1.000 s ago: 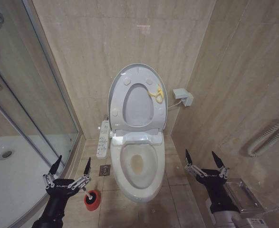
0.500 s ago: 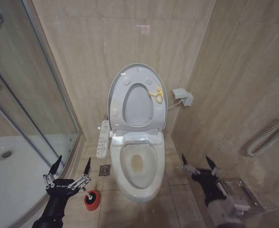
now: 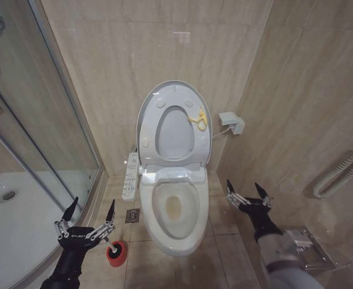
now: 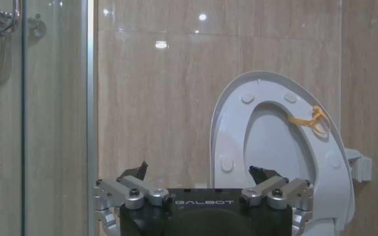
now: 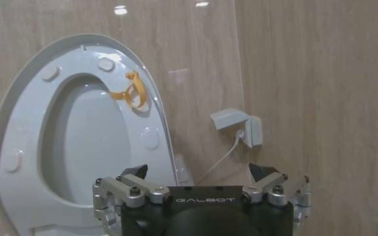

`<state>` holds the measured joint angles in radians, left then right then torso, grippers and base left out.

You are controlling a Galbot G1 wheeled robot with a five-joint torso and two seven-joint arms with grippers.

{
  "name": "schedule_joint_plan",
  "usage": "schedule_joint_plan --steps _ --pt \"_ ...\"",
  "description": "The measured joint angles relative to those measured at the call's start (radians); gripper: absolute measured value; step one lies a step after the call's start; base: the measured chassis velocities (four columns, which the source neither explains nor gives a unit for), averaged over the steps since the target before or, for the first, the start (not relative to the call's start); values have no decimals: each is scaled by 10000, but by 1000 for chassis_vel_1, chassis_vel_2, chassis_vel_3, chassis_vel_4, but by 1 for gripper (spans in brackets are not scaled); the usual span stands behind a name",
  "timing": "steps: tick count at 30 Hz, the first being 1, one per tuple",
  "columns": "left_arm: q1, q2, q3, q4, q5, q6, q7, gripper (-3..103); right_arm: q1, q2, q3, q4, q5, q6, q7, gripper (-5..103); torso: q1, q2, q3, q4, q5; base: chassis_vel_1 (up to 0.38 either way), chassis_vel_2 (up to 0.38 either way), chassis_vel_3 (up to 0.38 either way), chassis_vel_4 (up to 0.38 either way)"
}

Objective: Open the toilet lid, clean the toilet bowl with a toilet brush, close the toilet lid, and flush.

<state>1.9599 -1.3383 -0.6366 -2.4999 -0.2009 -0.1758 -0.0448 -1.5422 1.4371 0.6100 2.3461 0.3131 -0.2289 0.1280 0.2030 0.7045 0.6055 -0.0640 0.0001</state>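
Since a second earlier, the right gripper (image 3: 246, 194) had moved up and inward toward the toilet, from the lower right of the head view to a spot just off the rim of the toilet bowl (image 3: 175, 232) at about three o'clock, its two pointed fingers spread apart and holding nothing. The left gripper (image 3: 89, 209) had stayed where it was, at about nine o'clock of the bowl near the shower glass (image 3: 38, 120), fingers likewise spread and empty. The toilet lid (image 3: 149, 102) stood raised against the back wall with the ring seat (image 3: 174, 114) up against it, a yellow loop (image 3: 198, 118) on the seat's upper right. The bowl lay open below, a yellowish stain at its bottom. The toilet brush (image 3: 113, 246) sat in its red holder (image 3: 117, 255) on the floor tiles, just below the left gripper at roughly five o'clock from it, and well apart from the right gripper across the bowl.
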Motion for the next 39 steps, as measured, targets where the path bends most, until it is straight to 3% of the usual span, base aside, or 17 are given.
schedule_joint_plan --steps 13,21,39 --pt "0 0 -1 0 0 0 -1 100 3491 -994 -361 -3489 100 1360 5 100 0 -1 0 1 2 0 0 0 0" --pt "0 0 -1 0 0 0 -1 100 4978 -1092 -596 -4386 15 1179 6 100 0 -1 1 0 -1 0 0 0 0" --pt "0 0 -2 0 0 0 -1 100 5813 -1308 -776 -5000 -90 1369 142 100 3 0 1 1 -1 -58 56 61 -60"
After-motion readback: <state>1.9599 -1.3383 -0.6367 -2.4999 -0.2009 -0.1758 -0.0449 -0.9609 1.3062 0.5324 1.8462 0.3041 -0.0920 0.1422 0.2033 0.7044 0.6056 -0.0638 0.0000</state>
